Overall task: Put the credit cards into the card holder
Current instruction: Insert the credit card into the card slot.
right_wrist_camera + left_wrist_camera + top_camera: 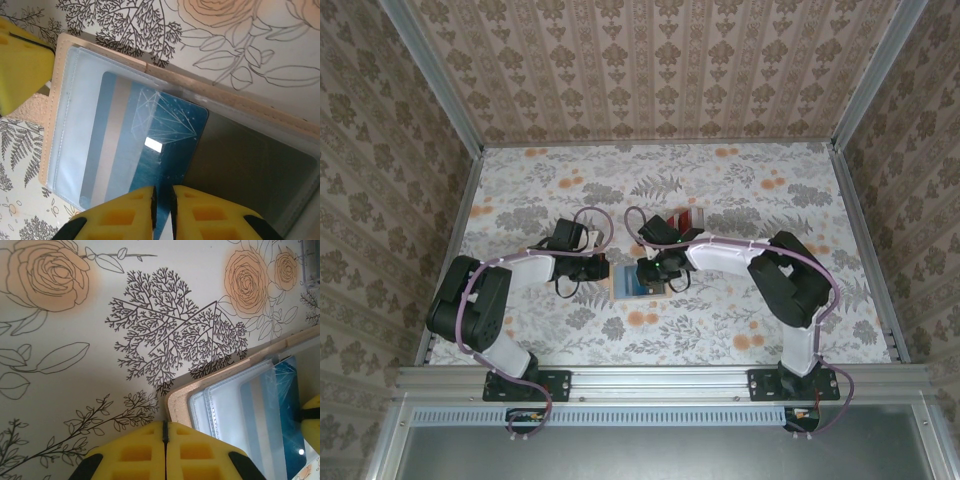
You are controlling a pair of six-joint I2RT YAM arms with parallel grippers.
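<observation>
Mid-table, between the two arms, the card holder (632,286) lies open on the floral table (720,330). Right gripper (163,205) is part open over one end of the blue card (150,150), and part of that card sits under the holder's clear pocket. Left gripper (165,447) is clenched tight on the holder's left edge. Red cards (688,218) lie just beyond, on the far side.
</observation>
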